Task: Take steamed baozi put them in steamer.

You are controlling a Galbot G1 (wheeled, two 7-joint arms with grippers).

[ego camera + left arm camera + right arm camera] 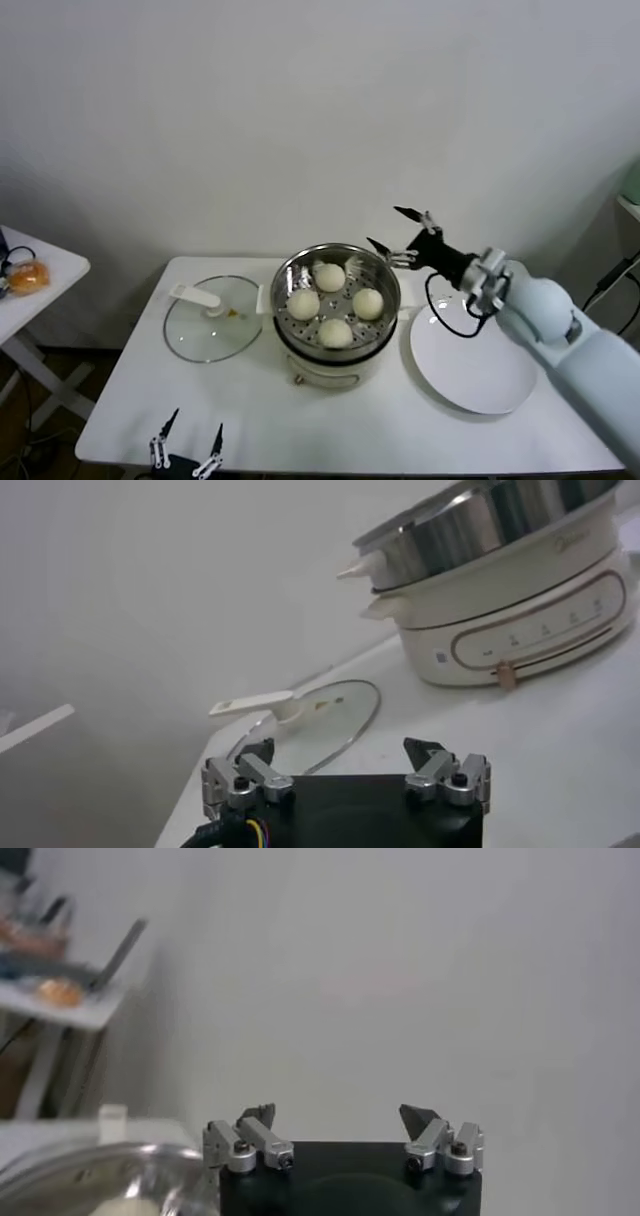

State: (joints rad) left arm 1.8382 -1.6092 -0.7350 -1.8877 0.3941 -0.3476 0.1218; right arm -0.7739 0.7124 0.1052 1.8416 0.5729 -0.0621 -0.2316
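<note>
Several pale steamed baozi lie in the shiny steel steamer on its cream pot base at the table's middle. My right gripper is open and empty, raised just above and to the right of the steamer's rim, touching nothing. In the right wrist view it faces the bare wall, with the steamer rim low at one side. My left gripper is open and empty, parked low at the table's front edge; it also shows in the left wrist view.
A flat glass lid with a white handle lies left of the steamer. A white plate sits bare to its right, under my right arm. A side table at far left holds an orange bun-like thing.
</note>
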